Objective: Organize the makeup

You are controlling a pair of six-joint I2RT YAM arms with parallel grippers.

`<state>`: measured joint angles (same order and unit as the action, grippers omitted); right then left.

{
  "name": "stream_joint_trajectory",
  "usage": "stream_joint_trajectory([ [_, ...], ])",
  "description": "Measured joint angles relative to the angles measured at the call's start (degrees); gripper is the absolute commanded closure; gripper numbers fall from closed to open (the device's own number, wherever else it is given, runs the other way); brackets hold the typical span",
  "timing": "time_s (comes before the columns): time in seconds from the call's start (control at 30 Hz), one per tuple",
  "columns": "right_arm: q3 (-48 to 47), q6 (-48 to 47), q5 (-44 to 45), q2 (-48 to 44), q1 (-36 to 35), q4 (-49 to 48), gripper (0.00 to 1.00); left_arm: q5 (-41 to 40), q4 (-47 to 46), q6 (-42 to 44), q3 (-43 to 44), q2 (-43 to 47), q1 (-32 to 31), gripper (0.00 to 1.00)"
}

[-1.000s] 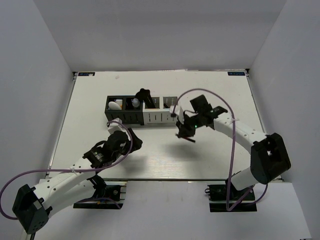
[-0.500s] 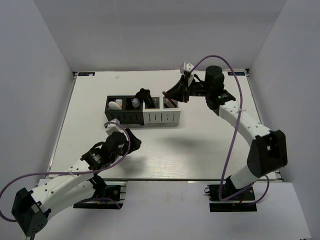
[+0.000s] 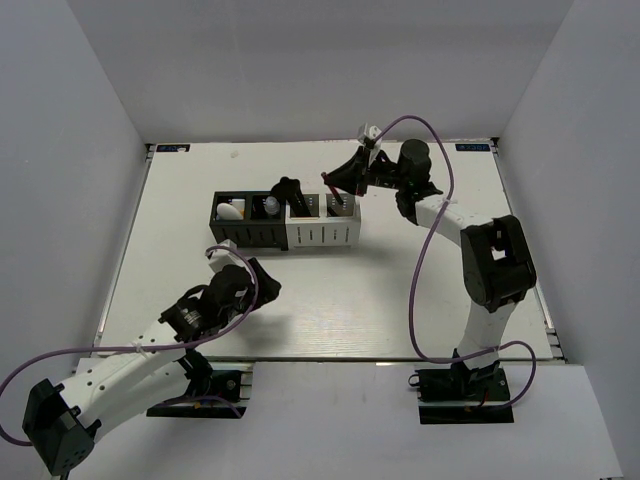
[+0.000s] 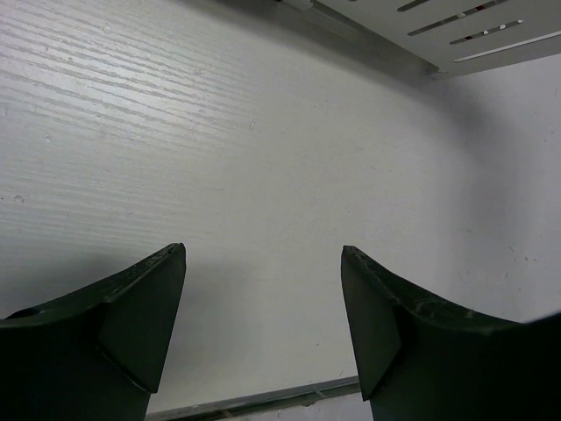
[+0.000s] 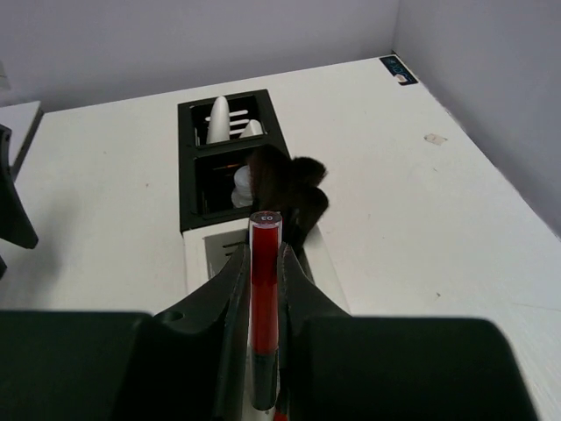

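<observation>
My right gripper (image 3: 338, 182) hangs over the back of the white slotted box (image 3: 322, 236), shut on a thin red stick (image 3: 328, 180). In the right wrist view the stick (image 5: 265, 298) stands clamped between the jaws of that gripper (image 5: 265, 256), pointing at the box row. A black brush (image 5: 286, 186) sticks up from the white box. The black box (image 3: 222, 228) holds a white oval (image 5: 219, 118) and a small clear bottle (image 5: 240, 184). Another red stick (image 3: 343, 204) leans in the white box's right cell. My left gripper (image 3: 228, 258) is open over bare table in front of the black box, holding nothing (image 4: 263, 250).
The two boxes stand side by side at mid table. White walls close in the table at the left, back and right. The white box's slotted side (image 4: 438, 26) shows at the top right of the left wrist view.
My right arm has swung from the table in front of the white box up and over to behind it, carrying the red stick. The left arm has barely shifted.
</observation>
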<state>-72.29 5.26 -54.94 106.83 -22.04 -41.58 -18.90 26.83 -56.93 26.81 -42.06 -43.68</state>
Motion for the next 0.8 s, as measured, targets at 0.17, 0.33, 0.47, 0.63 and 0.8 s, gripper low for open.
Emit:
stream_joint_trajectory([
  [0.17,1.07,-2.23,0.39,0.07,1.22,-0.07,0.73,0.0,-0.02,-0.17,0.02,-0.94,0.0,0.18],
  [0.33,2.03,-4.48,0.31,0.09,1.88,1.25,0.61,0.0,-0.2,0.0,0.02,-3.1,0.0,0.18],
  [0.47,2.34,-5.62,0.07,0.09,2.12,1.68,0.54,0.02,-0.83,0.31,0.22,-4.31,0.0,0.18],
  [0.63,2.45,-6.84,-0.44,-0.39,2.27,4.46,0.6,0.0,-1.29,0.79,0.66,-4.48,0.0,0.18],
  [0.8,-3.37,-13.6,7.26,-3.82,2.38,25.42,0.32,-0.26,-1.84,2.4,2.1,-2.67,0.0,0.18],
])
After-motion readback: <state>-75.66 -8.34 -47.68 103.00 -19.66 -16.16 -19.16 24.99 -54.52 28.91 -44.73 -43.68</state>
